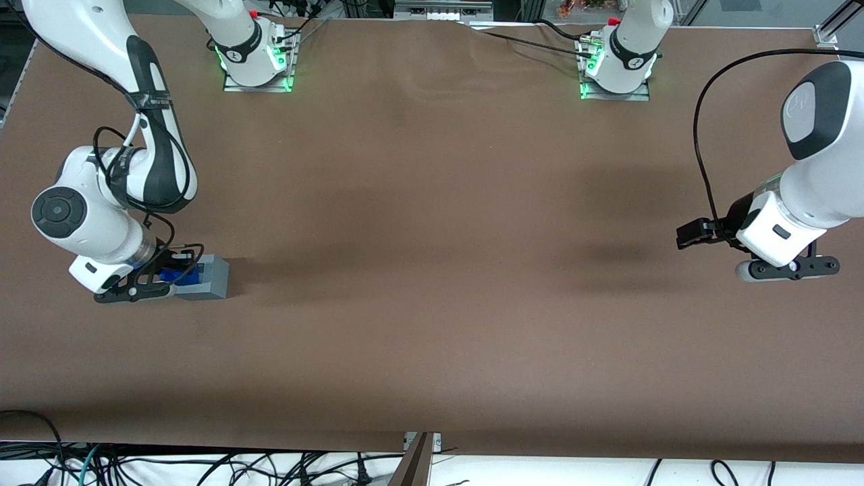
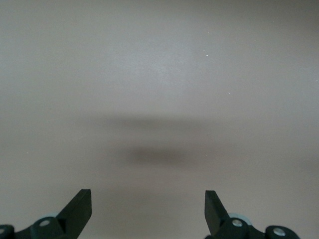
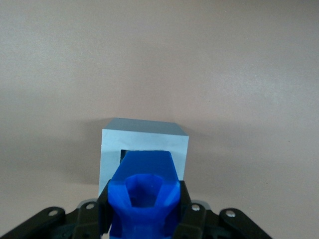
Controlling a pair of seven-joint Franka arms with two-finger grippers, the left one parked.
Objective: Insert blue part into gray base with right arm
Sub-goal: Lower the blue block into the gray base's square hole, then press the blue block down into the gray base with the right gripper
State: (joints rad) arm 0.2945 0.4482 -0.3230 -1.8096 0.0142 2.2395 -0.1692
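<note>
blue part [image 3: 147, 191] sits clamped between the two black fingers [image 3: 185, 211] of the gripper [image 3: 145, 215], one finger pressed on each side of it; in the right wrist view its leading end points into the square recess of the gray base [image 3: 144, 142], overlapping the recess opening; cannot tell how deep it is seated; the blue part's near end shows a rounded hollow socket shape

in the front view the blue part [image 1: 181, 275] shows only as a small blue patch between the gripper [image 1: 177, 273] and the gray base [image 1: 208, 277], touching the base's side that faces the gripper; the gray base rests on the brown table [image 1: 432, 270], toward the working arm's end; it casts a soft shadow along the table toward the middle

the gripper hangs well above the table, right beside the base; the right arm [image 1: 115, 189] bends down over it, white with black joint sections, thin black cables looping near the wrist; a silver wrist band shows just above the gripper

the arm's base [image 1: 253, 50] stands farther from the front camera, lit green at its foot; a second lit base [image 1: 617, 64] stands toward the parked arm's end; loose cables [image 1: 202, 466] lie at the table edge nearest the front camera
</note>
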